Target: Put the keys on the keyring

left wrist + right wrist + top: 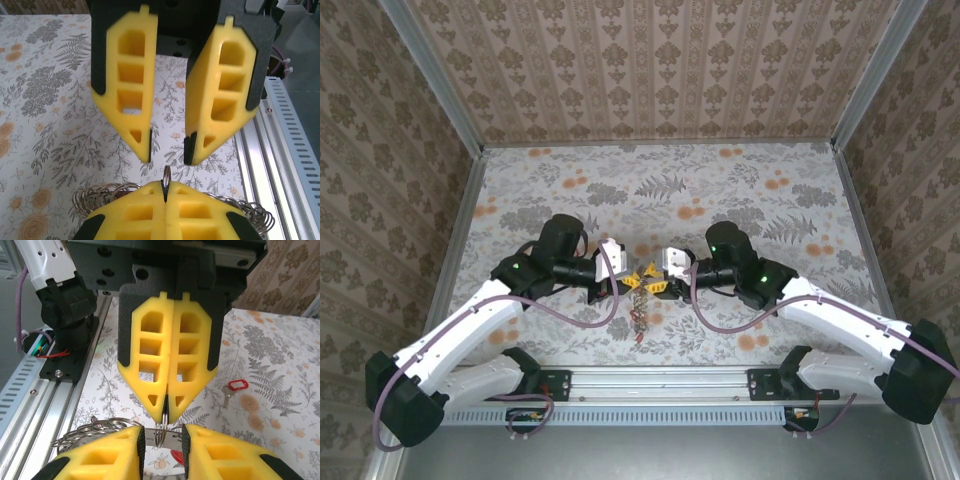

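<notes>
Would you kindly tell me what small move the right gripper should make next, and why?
Probably move the right gripper in to the keyring and close its jaws on it. The left gripper is shut on the keyring's edge, so it is already held. The right gripper's jaws stand open and empty close by.
</notes>
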`<move>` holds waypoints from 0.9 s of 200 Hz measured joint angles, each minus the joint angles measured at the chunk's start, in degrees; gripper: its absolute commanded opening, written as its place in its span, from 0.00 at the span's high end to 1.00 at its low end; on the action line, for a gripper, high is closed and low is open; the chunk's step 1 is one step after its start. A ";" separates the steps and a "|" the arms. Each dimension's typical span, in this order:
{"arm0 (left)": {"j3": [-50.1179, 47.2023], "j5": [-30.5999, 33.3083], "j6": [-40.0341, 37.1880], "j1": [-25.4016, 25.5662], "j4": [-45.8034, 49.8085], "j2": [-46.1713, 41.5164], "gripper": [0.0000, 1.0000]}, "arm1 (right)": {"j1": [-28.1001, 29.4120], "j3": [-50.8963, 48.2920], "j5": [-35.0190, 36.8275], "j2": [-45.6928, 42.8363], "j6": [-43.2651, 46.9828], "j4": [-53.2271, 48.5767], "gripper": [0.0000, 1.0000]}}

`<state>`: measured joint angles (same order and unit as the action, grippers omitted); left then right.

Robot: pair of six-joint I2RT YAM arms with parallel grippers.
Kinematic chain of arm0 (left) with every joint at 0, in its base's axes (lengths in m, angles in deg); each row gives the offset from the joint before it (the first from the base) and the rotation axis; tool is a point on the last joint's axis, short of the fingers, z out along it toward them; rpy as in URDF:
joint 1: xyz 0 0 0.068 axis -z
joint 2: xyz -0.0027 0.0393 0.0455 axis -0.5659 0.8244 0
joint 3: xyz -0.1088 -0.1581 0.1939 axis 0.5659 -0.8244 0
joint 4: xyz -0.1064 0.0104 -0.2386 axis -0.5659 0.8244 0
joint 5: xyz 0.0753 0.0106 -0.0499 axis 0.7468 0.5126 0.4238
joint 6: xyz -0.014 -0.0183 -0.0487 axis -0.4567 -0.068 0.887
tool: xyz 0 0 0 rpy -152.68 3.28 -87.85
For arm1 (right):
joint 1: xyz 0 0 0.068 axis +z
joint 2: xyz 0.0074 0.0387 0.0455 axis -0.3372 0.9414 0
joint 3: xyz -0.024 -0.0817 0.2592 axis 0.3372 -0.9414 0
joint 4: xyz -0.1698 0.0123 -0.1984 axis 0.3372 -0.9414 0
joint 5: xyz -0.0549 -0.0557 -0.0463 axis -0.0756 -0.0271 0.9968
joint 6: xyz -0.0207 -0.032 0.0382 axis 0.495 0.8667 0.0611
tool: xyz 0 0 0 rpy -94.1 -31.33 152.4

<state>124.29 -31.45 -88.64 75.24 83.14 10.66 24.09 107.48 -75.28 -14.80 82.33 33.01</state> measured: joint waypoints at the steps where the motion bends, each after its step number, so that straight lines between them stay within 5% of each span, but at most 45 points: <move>1: 0.02 0.00 -0.02 0.02 0.00 0.00 1.00 | 0.00 0.00 0.04 0.07 0.00 0.00 0.73; 110: 0.31 -0.09 0.85 0.02 -0.94 -0.02 1.00 | 0.37 0.00 1.05 1.60 -1.66 0.57 0.80; 132: 0.31 -0.11 1.03 0.00 -1.49 -0.02 1.00 | 0.37 -0.02 1.07 1.77 -2.47 1.16 1.00; 151: 0.28 -0.09 1.16 -0.24 -1.60 -0.07 1.00 | 0.35 -0.13 1.22 1.81 -3.85 1.66 1.00; 180: -0.33 -0.50 3.43 -1.27 -3.48 -1.11 0.76 | 0.35 -2.12 1.31 1.81 -6.84 7.28 1.00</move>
<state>123.97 -31.96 -85.20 73.97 79.67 9.54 24.43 105.36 -73.97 -12.99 75.49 40.29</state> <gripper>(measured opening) 0.199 0.067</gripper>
